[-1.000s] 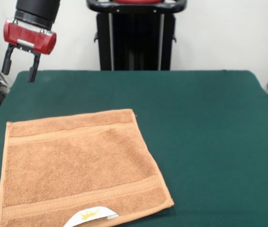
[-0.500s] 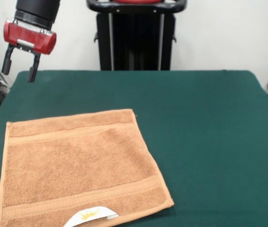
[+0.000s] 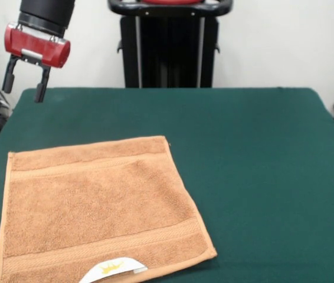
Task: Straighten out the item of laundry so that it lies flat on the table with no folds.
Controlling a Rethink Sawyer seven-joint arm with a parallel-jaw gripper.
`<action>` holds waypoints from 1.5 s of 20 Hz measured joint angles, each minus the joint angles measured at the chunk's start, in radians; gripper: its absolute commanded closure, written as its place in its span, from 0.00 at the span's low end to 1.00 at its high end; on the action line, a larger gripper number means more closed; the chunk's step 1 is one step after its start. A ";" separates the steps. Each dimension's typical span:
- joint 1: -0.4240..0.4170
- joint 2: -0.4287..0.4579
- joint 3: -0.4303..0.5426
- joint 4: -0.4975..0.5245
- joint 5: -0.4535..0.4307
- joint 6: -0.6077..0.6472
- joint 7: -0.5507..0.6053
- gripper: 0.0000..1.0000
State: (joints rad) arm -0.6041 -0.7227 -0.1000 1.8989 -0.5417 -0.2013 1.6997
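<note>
At the left side of the front view, the gripper hung in the air above the far left corner of the table, with its red body under a black wrist. Its 2 dark fingers pointed down and stood apart with an empty gap between them, so the pincer was open and held nothing. It was well apart from the towel and did not touch the table. Below it, in the near left part of the table, the item of laundry lay spread out on the dark green top. It was an orange-tan terry towel of roughly square shape, a little turned, so that its far edge rose toward the right. I saw 2 woven border bands on it, 1 near the far edge and 1 near the near edge, and no clear fold in the cloth. At the near edge a white label with a gold crown lay on the towel, partly cut by the lower border of the view. The left near corner of the towel was also out of view. Further right, behind the far edge of the table, stood the black pedestal of the robot against a white wall. The right half of the table showed only the green surface.
</note>
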 measured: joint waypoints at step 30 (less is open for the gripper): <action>-0.893 -0.298 0.915 0.280 -0.210 0.012 0.000 0.00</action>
State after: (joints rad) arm -1.4972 -1.0203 0.8152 2.1787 -0.7521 -0.1890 1.6997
